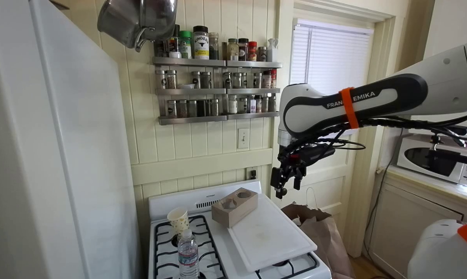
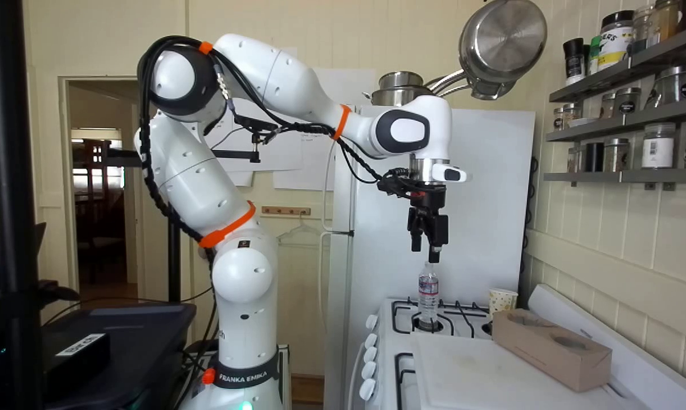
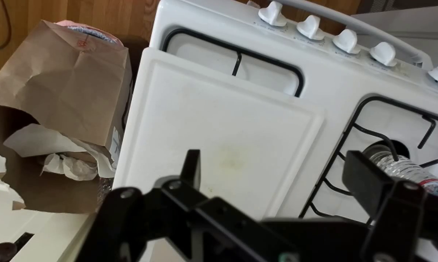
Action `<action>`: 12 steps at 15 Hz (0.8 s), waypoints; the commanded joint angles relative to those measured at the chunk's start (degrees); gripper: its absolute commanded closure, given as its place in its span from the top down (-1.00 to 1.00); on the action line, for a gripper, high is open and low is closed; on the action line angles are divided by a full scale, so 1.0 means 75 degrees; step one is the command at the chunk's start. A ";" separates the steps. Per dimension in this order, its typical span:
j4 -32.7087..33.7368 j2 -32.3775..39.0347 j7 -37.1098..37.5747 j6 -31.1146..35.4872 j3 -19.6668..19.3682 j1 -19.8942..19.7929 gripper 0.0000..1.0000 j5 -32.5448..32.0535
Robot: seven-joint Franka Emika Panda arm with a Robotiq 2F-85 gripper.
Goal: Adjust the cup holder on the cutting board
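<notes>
The cup holder (image 1: 239, 211) is a tan cardboard box with two round holes in its top. It sits at the back end of the white cutting board (image 1: 272, 236), against the stove's rear side; how much of it rests on the board is unclear. The holder (image 2: 554, 350) and board (image 2: 468, 370) also show in an exterior view. In the wrist view the board (image 3: 219, 120) fills the middle, and the holder is mostly hidden behind the gripper. My gripper (image 3: 273, 160) is open and empty, high above the stove; it shows in both exterior views (image 1: 289, 189) (image 2: 425, 254).
A clear water bottle (image 1: 188, 255) and a patterned paper cup (image 1: 178, 220) stand on the stove grates beside the board. A brown paper bag (image 3: 66, 83) stands beside the stove. Spice shelves (image 1: 194, 92) and hanging pots (image 2: 505, 42) are above. The fridge (image 2: 474, 210) stands beyond the stove.
</notes>
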 commanded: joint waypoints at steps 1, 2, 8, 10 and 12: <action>0.0016 0.0003 -0.0021 -0.0019 0.0042 -0.0047 1.00 0.0026; -0.0068 -0.0017 0.0040 0.0770 0.0169 -0.0136 1.00 -0.0317; 0.0494 0.0797 -0.0399 0.2234 0.0297 -0.0222 1.00 -0.1662; 0.1017 0.1450 -0.0578 0.2188 0.0061 -0.0090 1.00 -0.1211; 0.1640 0.2065 -0.0777 0.1989 -0.0227 -0.0027 1.00 -0.0634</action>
